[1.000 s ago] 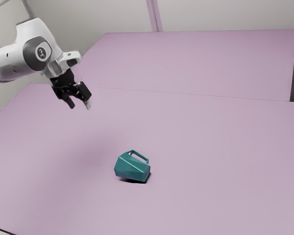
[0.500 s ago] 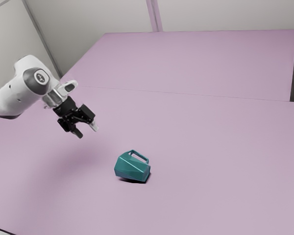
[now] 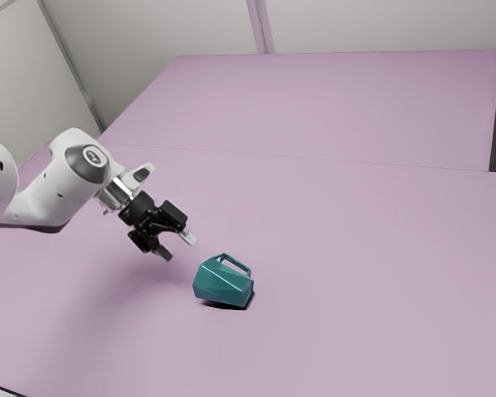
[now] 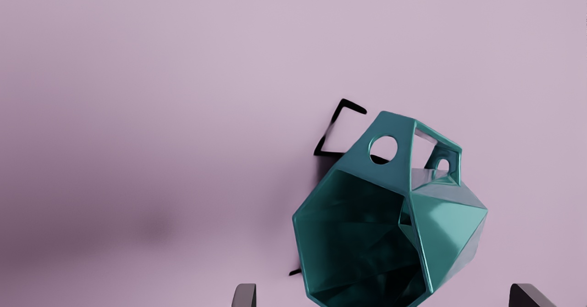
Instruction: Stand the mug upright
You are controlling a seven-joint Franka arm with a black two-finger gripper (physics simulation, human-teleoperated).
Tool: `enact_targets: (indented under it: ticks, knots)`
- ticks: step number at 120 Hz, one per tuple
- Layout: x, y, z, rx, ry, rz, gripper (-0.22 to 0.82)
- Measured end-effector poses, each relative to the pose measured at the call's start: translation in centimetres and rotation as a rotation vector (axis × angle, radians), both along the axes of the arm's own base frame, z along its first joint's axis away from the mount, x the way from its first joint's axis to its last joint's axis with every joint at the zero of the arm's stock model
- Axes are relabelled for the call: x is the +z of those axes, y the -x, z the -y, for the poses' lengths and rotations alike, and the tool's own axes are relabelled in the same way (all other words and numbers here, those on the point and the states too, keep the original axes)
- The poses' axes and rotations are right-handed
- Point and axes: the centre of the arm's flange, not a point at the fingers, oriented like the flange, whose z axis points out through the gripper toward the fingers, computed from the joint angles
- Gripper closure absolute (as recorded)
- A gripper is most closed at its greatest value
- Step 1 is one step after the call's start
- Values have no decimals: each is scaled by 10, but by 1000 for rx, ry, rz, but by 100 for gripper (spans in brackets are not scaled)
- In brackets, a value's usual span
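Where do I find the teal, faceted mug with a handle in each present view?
Exterior view: the teal, faceted mug lies just below centre, off the black two-finger tool toward the exterior view's right.
Wrist view: it appears between the tool's separated fingertips, its open mouth showing.
Shared landmark: its angular teal handle.

Reaches in from the exterior view's left with a bent arm [image 3: 62, 186], tilts the hand [image 3: 178, 247] downward, holds both fingers [image 4: 245, 296] well apart.

Faceted teal mug [image 4: 449, 224], glossy (almost glassy).
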Motion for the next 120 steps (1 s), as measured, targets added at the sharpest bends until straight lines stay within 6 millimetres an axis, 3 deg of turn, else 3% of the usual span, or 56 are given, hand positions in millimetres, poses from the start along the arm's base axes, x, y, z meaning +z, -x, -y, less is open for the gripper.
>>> enact_targets:
  ticks: [68,94,120]
  knots:
    - [-31,-5,47,-23,81,13,0]
    - [-34,-7,60,-39,92,27,0]
    - [-33,-8,71,-51,98,45,21]
